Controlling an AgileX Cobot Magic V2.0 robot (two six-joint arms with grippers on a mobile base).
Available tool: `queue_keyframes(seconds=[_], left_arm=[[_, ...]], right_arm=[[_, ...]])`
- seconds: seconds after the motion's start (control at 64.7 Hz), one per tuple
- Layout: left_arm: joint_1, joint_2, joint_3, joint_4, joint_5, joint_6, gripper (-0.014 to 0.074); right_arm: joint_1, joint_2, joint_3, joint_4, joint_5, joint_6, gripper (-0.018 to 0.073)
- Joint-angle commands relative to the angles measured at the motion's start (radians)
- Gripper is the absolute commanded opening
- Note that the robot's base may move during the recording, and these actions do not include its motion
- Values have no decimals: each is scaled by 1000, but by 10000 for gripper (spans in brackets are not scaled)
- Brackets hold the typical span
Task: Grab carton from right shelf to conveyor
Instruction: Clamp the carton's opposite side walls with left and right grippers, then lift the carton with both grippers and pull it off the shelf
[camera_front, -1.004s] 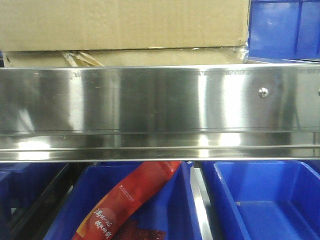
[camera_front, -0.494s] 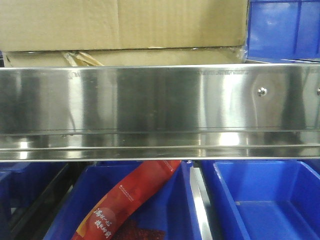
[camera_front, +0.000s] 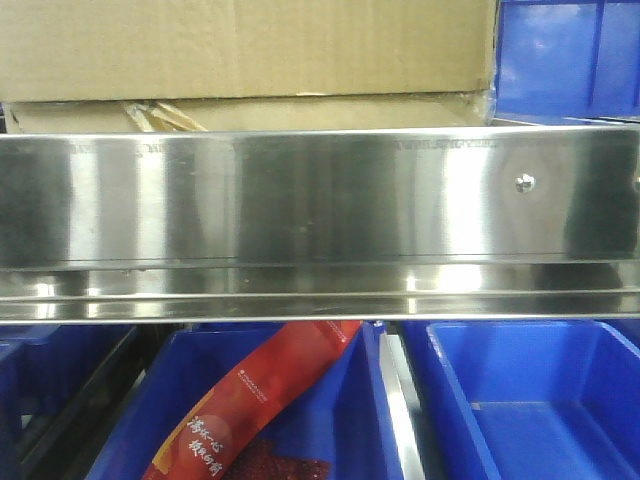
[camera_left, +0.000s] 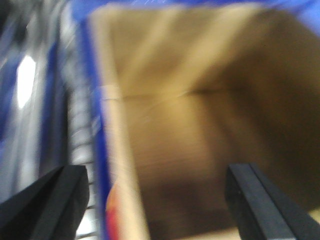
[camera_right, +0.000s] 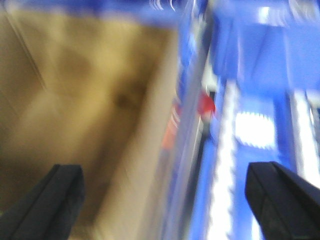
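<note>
Fingers of the left gripper stand well apart, clamped on nothing. A brown carton fills the blurred wrist view beyond them. Fingers of the right gripper are likewise spread wide, with cardboard on one side and blue bin shapes on the other. That view is too smeared to show contact.

Front view, facing the steel shelf rail, which spans the full width:
- Cartons: one counted. It sits directly above the rail. Its flap hangs over its side, which shows only as a narrow strip.
- Blue bins: four counted. One bin sits above the rail, just beside the carton. Below the rail are a middle bin, a right-hand bin and part of a darker bin at the left edge.
- Contents: the middle bin holds one red packet. It leans diagonally, its upper end hidden behind the rail.
- Fixings: two screw heads on the rail face, toward its right end.
</note>
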Motion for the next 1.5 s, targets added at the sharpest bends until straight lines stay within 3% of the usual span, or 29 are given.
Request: queue_keyframes(seconds=[0.0, 0.463, 0.572, 0.664, 0.726, 0.757, 0.819, 1.251, 1.483], left_arm=[[5, 51, -41, 21, 19, -9, 463], [5, 215, -46, 36, -5, -9, 463], [5, 223, -46, 36, -1, -9, 402], [5, 221, -50, 36, 1, -9, 186], [5, 221, -62, 38, 5, -9, 14], [5, 221, -64, 38, 5, -9, -49], [5, 221, -74, 40, 5, -9, 6], [3, 99, -101, 33, 38, -9, -16], [-65, -35, -79, 92, 38, -9, -16]], right_arm=[[16, 78, -87, -17, -2, 2, 549], [10, 332, -140, -31, -2, 4, 523], [10, 359, -140, -31, -2, 4, 333], [10, 358, -140, -31, -2, 4, 38], [10, 355, -143, -31, -2, 4, -112], [10, 355, -151, -31, -2, 4, -76], [10, 355, -161, -34, -2, 4, -59], [26, 176, -174, -34, -2, 4, -69], [88, 9, -41, -35, -2, 4, -69]])
